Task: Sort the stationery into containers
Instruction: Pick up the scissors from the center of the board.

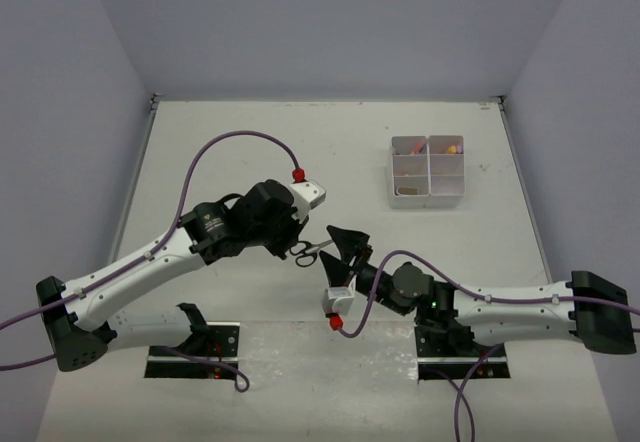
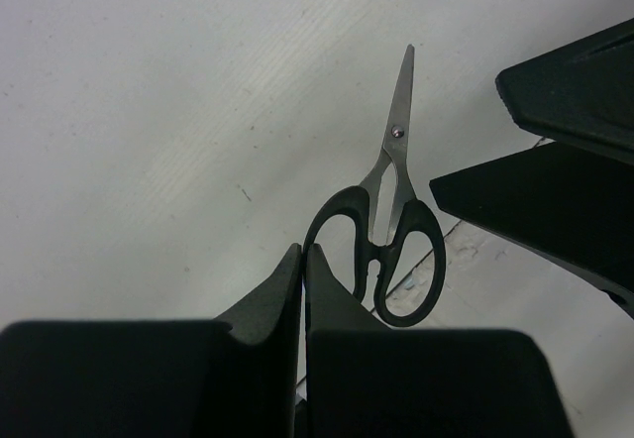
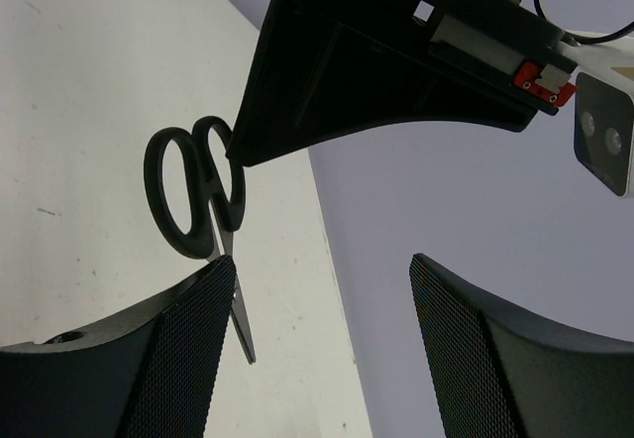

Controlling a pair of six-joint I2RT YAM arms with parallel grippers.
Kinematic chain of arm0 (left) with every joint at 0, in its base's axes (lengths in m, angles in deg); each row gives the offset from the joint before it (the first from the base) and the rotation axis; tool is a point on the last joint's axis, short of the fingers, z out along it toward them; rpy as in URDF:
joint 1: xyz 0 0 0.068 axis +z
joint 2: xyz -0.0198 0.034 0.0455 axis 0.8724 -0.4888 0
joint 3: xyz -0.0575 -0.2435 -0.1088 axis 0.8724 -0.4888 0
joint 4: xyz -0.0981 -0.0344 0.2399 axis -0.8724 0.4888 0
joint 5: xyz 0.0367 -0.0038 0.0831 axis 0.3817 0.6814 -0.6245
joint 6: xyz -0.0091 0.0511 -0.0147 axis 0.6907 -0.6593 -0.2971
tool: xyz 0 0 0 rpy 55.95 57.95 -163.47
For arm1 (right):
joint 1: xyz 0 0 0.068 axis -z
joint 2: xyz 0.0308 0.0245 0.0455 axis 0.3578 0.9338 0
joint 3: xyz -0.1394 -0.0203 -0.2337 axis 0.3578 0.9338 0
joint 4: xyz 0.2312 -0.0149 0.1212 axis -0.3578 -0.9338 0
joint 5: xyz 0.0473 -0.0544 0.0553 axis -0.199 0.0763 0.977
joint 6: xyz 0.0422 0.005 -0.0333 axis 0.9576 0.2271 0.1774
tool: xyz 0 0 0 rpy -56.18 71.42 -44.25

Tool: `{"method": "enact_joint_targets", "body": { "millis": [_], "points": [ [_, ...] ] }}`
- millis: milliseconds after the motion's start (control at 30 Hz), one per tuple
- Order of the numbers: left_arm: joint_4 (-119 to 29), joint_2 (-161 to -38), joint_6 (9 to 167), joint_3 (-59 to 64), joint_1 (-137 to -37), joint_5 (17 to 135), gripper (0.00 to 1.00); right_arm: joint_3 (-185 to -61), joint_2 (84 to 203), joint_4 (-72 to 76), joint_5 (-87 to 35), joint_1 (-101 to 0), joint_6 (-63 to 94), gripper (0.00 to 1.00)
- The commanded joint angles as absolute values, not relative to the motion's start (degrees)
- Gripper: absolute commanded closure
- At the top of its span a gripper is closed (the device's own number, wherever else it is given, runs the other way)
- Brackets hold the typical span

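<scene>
Holding pink and yellow bits (image 1: 415,148), organiser box (image 1: 428,200), left claw (image 2: 300,252) pinching scissors (image 2: 395,156), right claw (image 3: 323,260) wide open

Middle of table (image 1: 350,142): tight. Left gripper (image 1: 299,249) pinched shut on a handle loop of the black-handled scissors (image 1: 312,252); right gripper (image 1: 345,245) spread wide just beside, blade passing near its left finger. Barely any passage between the two. Organiser box (image 1: 427,170) well apart at far right, open from above. Broad bare surface at far left and far centre. Purple cables (image 1: 235,137) arching over both arms.
</scene>
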State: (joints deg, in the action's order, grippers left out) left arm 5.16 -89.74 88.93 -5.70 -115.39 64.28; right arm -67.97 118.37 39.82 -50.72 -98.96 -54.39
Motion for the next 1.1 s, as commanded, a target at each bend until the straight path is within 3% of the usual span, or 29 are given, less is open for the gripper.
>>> {"method": "enact_joint_targets", "body": {
  "millis": [0,433,833,933,1067],
  "points": [
    [3.8,-89.3,87.8,-3.8,-115.5,64.8,1.0,-69.1,116.6,37.8,-49.7,-99.2,-52.2,0.26],
    [4.9,-89.4,87.7,-1.0,-115.5,63.4,1.0,-71.0,115.4,27.7,-45.8,-99.1,-46.9,0.24],
    [2.8,-90.0,87.6,-1.3,-115.6,67.4,1.0,-75.7,124.8,36.5,-49.3,-97.0,-48.8,0.33],
    [2.5,-90.0,87.6,-1.5,-115.5,67.4,1.0,-76.6,126.1,36.6,-48.7,-96.4,-48.9,0.43],
    [2.0,-90.2,87.6,-1.8,-115.5,67.4,1.0,-77.3,127.4,37.4,-48.8,-96.3,-48.3,0.74]
  ]
}}
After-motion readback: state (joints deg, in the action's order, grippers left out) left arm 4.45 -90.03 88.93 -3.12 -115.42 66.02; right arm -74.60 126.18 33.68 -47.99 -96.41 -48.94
